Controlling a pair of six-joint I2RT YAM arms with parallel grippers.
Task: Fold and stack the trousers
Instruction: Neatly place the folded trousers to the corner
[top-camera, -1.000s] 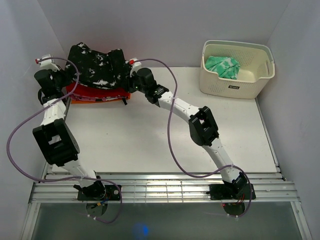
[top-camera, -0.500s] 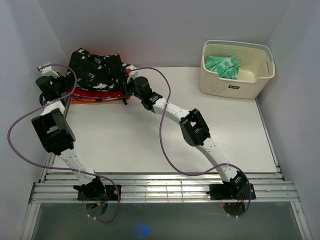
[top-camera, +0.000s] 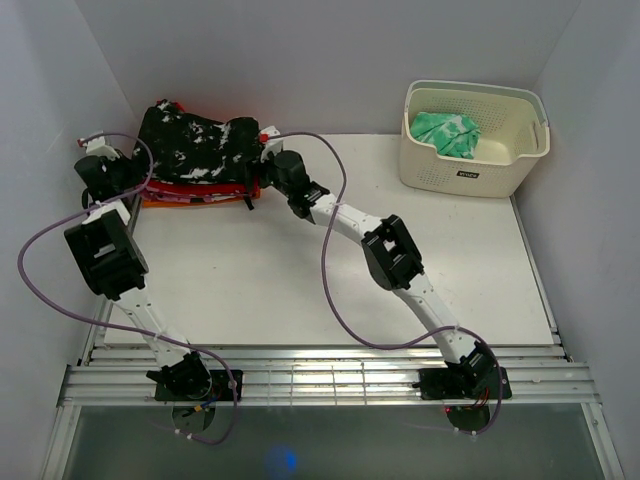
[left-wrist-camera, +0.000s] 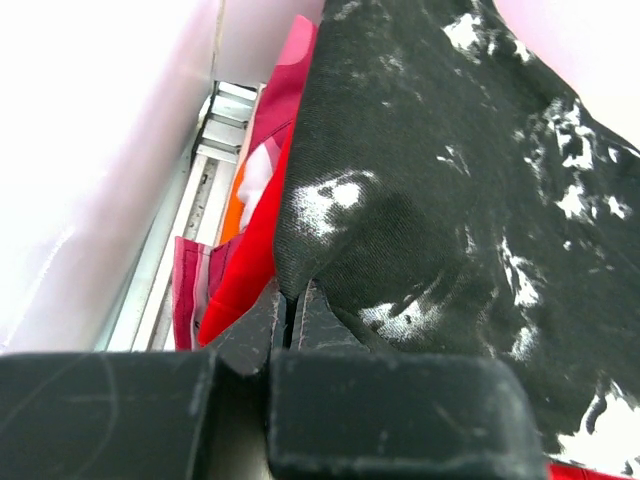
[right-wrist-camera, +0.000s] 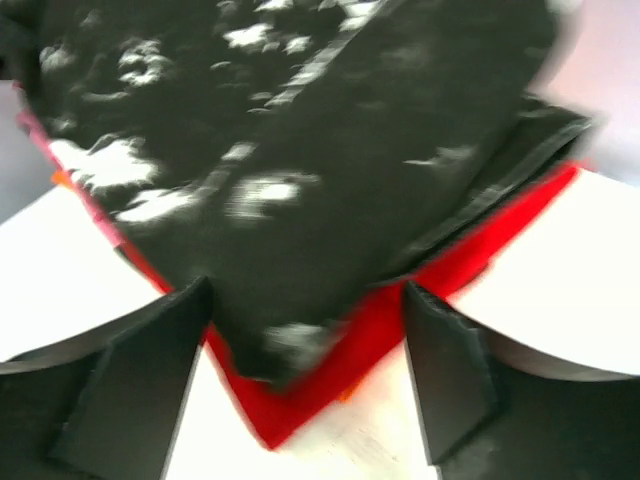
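From above, the trousers (top-camera: 200, 150) lie folded on the red garment (top-camera: 200, 190) in the far left corner of the surface (top-camera: 300, 270), well apart from the basket (top-camera: 475, 92) holding the green cloth (top-camera: 445, 132). The left hand (top-camera: 103, 168) is at the pile's left edge and the right hand (top-camera: 264, 160) at its right edge. The step in hand looks like setting the fold down and letting go.

In the left wrist view, the fingertips (left-wrist-camera: 305, 310) are pressed together at the black cloth's near edge and appear to pinch it. The red layers sit just beside them. To finish well, this hand should part its fingers before it backs away. The thin cloth could otherwise drag off and undo the fold.

In the right wrist view, the fingers (right-wrist-camera: 150, 390) stand wide apart, one on either side of the pile's corner, gripping nothing. The view is blurred, so I cannot tell whether they touch the cloth. A straight retreat, low and away from the corner, should spare both layers. The red edge sticks out past the black and could catch on a finger.
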